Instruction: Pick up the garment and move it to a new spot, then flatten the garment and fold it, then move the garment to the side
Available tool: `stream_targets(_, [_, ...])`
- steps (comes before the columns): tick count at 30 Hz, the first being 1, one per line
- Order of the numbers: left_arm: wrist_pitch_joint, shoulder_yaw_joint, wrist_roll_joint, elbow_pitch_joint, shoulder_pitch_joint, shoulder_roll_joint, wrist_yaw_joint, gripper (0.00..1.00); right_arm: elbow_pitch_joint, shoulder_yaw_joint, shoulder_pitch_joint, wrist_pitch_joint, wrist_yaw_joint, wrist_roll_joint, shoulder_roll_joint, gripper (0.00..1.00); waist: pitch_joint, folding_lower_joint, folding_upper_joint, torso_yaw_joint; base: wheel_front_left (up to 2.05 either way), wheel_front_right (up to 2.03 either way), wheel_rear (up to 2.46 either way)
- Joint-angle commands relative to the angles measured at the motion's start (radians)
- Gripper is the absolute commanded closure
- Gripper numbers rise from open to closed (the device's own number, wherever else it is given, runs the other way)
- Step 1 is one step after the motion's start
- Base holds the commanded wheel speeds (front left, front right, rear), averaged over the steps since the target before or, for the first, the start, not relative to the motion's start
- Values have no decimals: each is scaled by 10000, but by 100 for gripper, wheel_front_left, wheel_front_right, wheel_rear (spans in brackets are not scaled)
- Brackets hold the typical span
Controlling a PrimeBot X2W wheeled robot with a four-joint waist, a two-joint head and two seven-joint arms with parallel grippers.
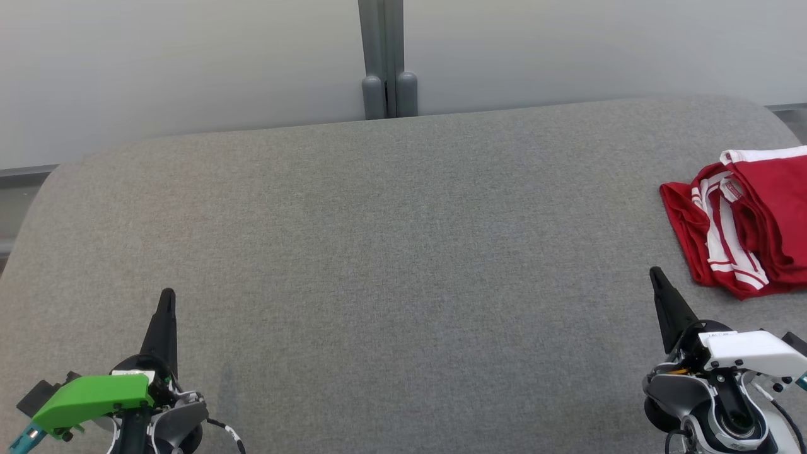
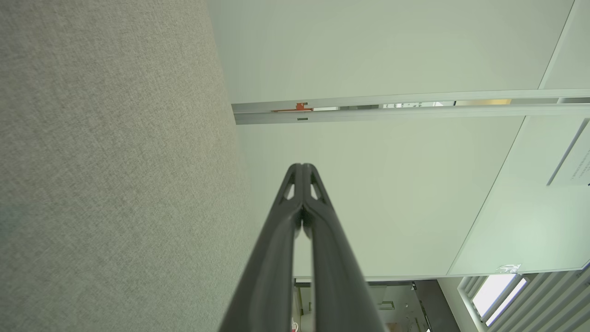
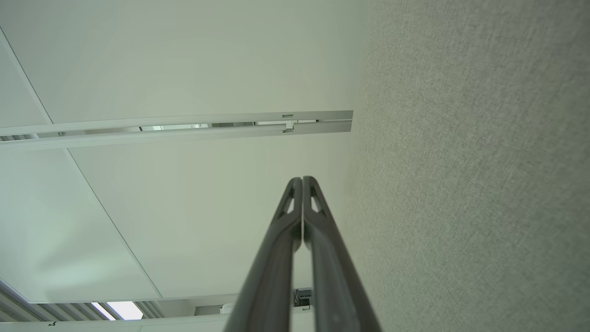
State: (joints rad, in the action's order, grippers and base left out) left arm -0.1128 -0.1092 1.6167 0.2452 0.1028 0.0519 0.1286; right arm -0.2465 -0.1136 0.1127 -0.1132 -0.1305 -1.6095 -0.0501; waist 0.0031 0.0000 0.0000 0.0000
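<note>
Red cloth with white stripes, the garment (image 1: 756,214) lies folded at the right edge of the grey surface (image 1: 403,252), just ahead and outward of the right gripper (image 1: 657,272), its long axis running away from the robot. The left gripper (image 1: 167,293) sits well apart. Wrist views show both pairs of jaws pressed together, empty; the head view places the garment.

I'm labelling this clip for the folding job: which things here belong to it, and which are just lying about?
Belongs: red garment; grey padded surface under it; left gripper and right gripper, jaws shut, apart from the garment.
Lying about: grey post and white wall panels behind.
</note>
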Motion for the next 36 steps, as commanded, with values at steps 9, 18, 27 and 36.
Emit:
stream_targets(9, [-14, -45, -26, -13, 106, 24, 39, 100, 50, -18, -88, -46, -4, -65, -1, 100, 0, 0, 0, 0, 0, 0, 0])
stream_targets(18, [-20, -50, -34, -13, 107, 20, 39, 100, 51, -18, -88, -46, -4, -66, -1, 100, 0, 0, 0, 0, 0, 0, 0])
stream_targets(27, [-26, -55, -36, -13, 108, 14, 39, 100, 49, -17, -89, -46, -4, -66, -1, 100, 0, 0, 0, 0, 0, 0, 0])
stream_targets(36, [-32, -57, -40, -13, 108, 11, 39, 100, 49, -17, -88, -45, -4, -67, -1, 100, 0, 0, 0, 0, 0, 0, 0])
